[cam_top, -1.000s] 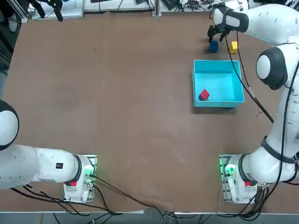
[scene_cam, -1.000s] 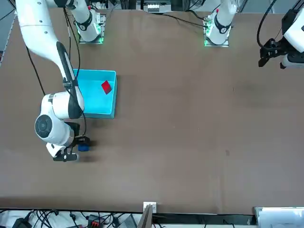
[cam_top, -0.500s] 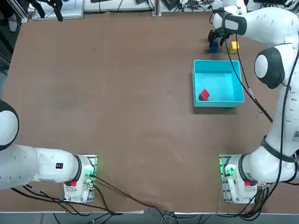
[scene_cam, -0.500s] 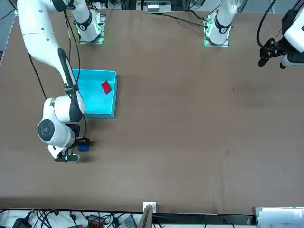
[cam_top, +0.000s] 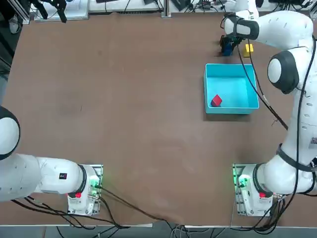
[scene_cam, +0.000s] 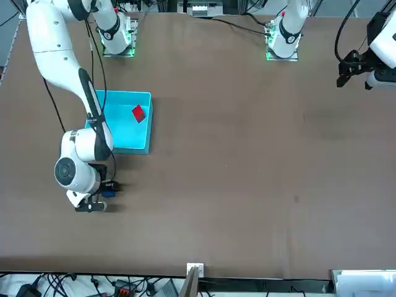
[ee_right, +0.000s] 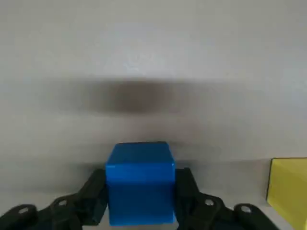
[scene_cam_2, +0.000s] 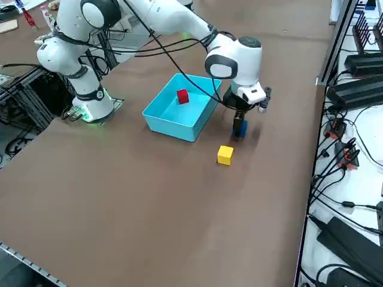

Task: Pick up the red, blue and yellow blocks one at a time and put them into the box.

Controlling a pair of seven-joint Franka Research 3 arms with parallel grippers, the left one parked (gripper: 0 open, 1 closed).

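Carrying blue safely to the box

Keep the right gripper (ee_right: 141, 196) closed snugly on the blue block (ee_right: 140, 184); lift straight, clear of the yellow block (ee_right: 290, 189) beside it, then lower within the box's (cam_top: 231, 110) walls, away from the red block (cam_top: 216, 100).

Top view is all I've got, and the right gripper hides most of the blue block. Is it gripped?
Observer: Yes, the wrist view shows the right gripper shut on the blue block, a finger against each side.
Operator: Where's the yellow block from there?
Observer: Beside the grip, in that same wrist view: the yellow block sits outside the fingers, with a gap between it and the nearer one.
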